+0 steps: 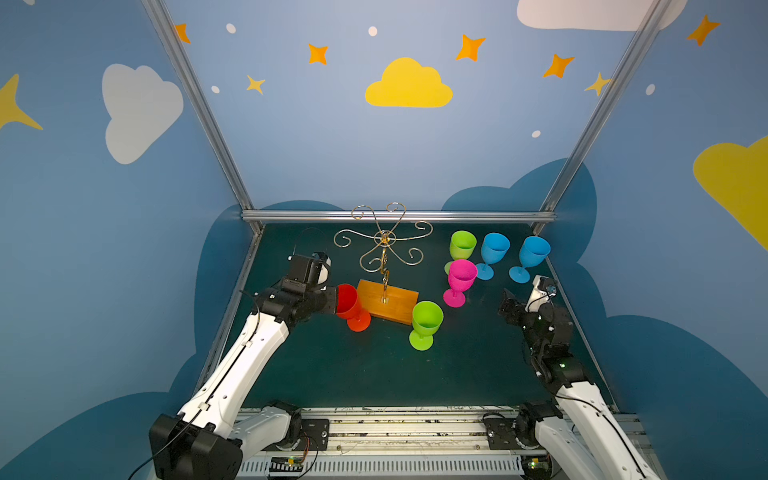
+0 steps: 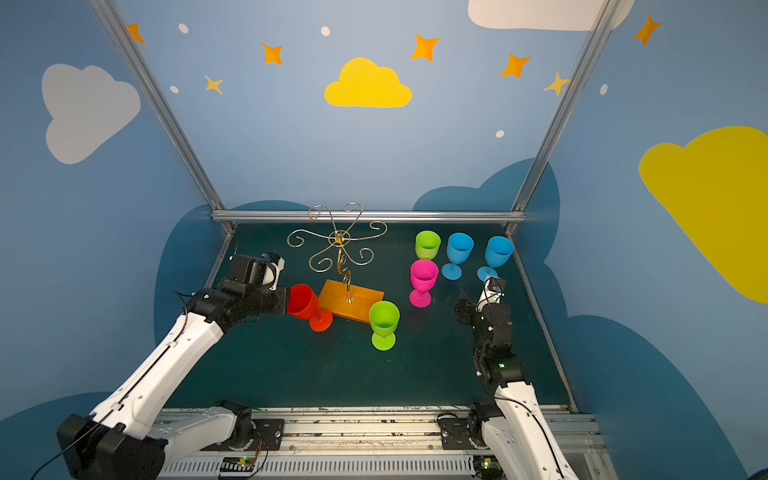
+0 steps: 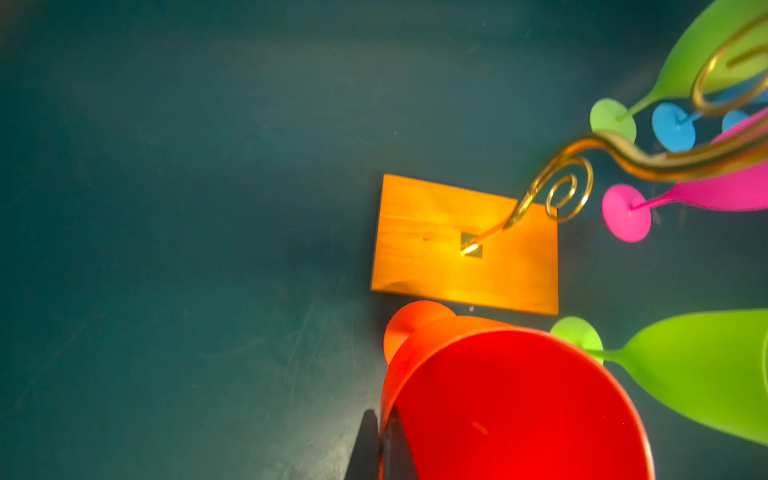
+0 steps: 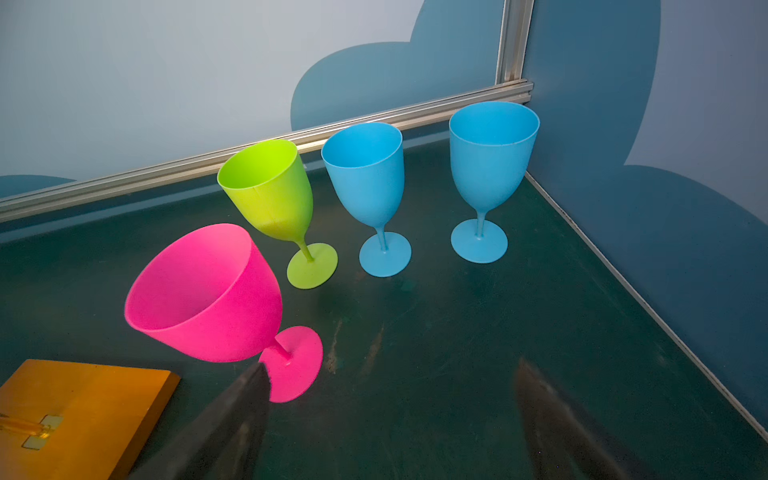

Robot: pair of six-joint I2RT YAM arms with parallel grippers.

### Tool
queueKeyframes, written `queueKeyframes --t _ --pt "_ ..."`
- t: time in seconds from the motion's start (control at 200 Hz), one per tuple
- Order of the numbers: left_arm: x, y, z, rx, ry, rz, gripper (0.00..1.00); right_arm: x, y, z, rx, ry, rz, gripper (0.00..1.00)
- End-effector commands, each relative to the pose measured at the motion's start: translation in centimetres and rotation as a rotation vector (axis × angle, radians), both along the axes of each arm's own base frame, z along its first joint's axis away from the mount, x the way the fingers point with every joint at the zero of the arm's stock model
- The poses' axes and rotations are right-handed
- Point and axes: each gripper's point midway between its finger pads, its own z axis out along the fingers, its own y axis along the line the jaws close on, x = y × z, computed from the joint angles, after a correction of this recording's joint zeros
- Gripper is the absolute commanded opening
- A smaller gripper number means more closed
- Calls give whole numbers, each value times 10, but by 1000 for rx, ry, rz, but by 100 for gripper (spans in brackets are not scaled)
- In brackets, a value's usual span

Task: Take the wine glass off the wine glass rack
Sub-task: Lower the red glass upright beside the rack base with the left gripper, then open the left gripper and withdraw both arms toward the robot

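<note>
Pinching the rim of the red wine glass [image 1: 348, 303] with the left gripper [image 1: 333, 300], bowl tilted, foot just beside the wooden base [image 1: 399, 305] of the wine glass rack [image 1: 384, 239] (well below its gold scroll arms). Holding the right gripper [image 4: 390, 370] spread wide near the pink glass [image 4: 208, 295], not touching.

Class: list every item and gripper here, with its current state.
Wine glass rack: upright, arms empty.
Red glass: rim pinched by left gripper.
Front green glass: standing free.
Pink glass: standing free.
Back green glass: standing free.
Middle blue glass: standing free.
Corner blue glass: standing free.
Right gripper: open, empty.
</note>
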Motion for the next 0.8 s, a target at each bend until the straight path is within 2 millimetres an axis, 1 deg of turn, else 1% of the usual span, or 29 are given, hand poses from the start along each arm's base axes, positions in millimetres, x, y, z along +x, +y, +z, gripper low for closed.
queueKeyframes --t 0.0,0.095,0.215,0.385,0.426,0.466,0.501,0.566,0.586,0.631,0.686,0.781,0.796 --pt "-16 -6 -16 16 78 -50 3 -2 0 3 10 -9 2 90" --pt "-18 -6 -26 53 104 -49 3 -2 0 4 17 -13 4 90" --pt "-15 -5 -34 92 107 -38 3 -2 1 1 24 -6 10 90" --pt "-11 -9 -43 110 115 -35 11 -3 0 0 26 -6 3 90" --pt "-10 -9 -43 106 110 -33 14 -3 -1 0 26 -7 1 90" --pt "-10 -9 -43 101 105 -29 23 -3 -1 0 26 -7 -1 90" --pt "-9 -9 -41 96 93 -25 34 -3 -1 1 27 -10 -1 90" --pt "-8 -10 -36 86 64 -22 41 -2 -2 1 29 -10 -1 90" --pt "-7 -10 -35 83 55 -23 45 -2 -2 0 29 -10 0 90" --pt "-7 -10 -31 78 34 -21 58 -1 -2 0 31 -9 2 90" --pt "-7 -8 -27 72 14 -14 70 -1 -2 1 32 -11 2 90" --pt "-9 -5 -19 67 -29 -2 96 1 -1 2 31 -13 9 90" --pt "-10 -4 -17 65 -38 0 99 1 -2 2 30 -12 7 90"
